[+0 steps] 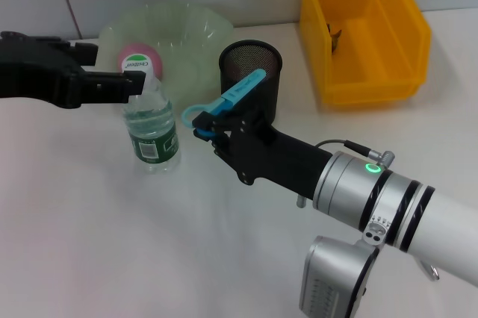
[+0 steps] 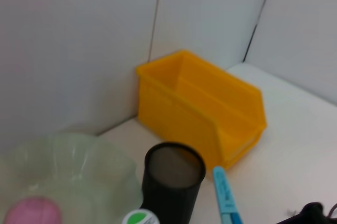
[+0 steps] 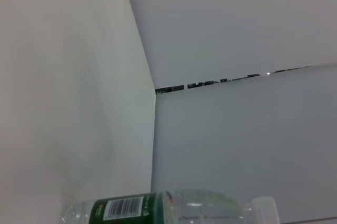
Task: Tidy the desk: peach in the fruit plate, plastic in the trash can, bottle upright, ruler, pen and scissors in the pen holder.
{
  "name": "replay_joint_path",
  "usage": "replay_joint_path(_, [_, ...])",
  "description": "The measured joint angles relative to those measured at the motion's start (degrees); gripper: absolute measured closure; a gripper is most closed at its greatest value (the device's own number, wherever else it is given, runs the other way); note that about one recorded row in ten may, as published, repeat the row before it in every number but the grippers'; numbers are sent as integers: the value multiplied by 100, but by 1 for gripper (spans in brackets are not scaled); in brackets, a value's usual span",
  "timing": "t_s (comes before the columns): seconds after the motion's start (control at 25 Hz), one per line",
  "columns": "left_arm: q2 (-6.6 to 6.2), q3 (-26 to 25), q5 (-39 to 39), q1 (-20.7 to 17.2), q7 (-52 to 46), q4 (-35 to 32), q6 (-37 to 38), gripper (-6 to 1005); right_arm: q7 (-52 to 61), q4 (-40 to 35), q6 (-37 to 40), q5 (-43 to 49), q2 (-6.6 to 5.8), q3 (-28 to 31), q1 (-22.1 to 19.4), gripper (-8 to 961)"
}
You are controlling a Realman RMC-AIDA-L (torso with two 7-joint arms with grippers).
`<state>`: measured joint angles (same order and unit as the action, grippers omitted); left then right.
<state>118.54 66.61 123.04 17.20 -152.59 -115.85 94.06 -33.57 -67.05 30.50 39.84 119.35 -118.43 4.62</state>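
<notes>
White desk (image 1: 89,258) against pale wall panels. The fruit plate (image 1: 198,34) is sitting at the back with the peach (image 1: 134,57) already in it. The yellow trash can (image 1: 407,42) is sitting at back right with something dark inside, too small to identify.

The bottle (image 1: 153,128) is standing upright near the plate. The left gripper (image 1: 138,85) is sitting at its cap, fingers open around the cap or neck; they're not pinching it, only bracketing it.

The right gripper (image 1: 213,130) is clamping the blue scissors (image 1: 224,101) by the handle end, loop sticking out toward the bottle, blades angling up beside the rim of the black mesh pen holder (image 1: 252,72). The tip looks to be still outside, beside the mouth. Ruler isn't showing anywhere on the desk; where the pen is, I can't tell for sure.

Step in hand, as I read it: dropping the scissors into the holder.

- Get the blades pointing steeper down before letting go, otherwise they're likely levering on the rim and tipping the light mesh cup.
- Centre the tip over the opening, not the near wall.
- Keep the wrist away from the bottle, it's near.
- Release only once the blades are well inside.
</notes>
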Motion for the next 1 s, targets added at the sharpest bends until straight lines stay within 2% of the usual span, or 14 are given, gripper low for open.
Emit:
replay_joint_path(0.24, [10, 336, -230, -473, 637, -165, -383, 214, 207, -41, 25, 3, 0, 103, -68, 887])
replay_joint_path(0.52, [16, 420, -327, -638, 929, -166, -521, 214, 664, -145, 85, -2, -1, 293, -152, 887])
replay_joint_path(0.56, [5, 367, -793, -847, 1328, -175, -626, 214, 805, -160, 95, 4, -4, 334, -152, 886])
replay_joint_path(0.64, [5, 367, -793, -847, 1328, -175, -626, 214, 1079, -180, 231, 6, -10, 449, -156, 886])
replay_joint_path(0.72, [5, 345, -1191, -1131, 1743, -184, -770, 214, 1329, -192, 355, 9, -10, 552, -157, 886])
replay_joint_path(0.84, [6, 353, -1237, -1178, 1815, -185, -785, 214, 1663, -198, 404, 14, -16, 647, -101, 886])
replay_joint_path(0.92, [16, 404, -1518, -1450, 2243, -185, -941, 214, 1860, -164, 447, 2, -20, 765, -46, 886])
replay_joint_path(1.0, [17, 409, -1625, -1512, 2362, -184, -974, 214, 1962, -154, 485, -6, -20, 823, -28, 886])
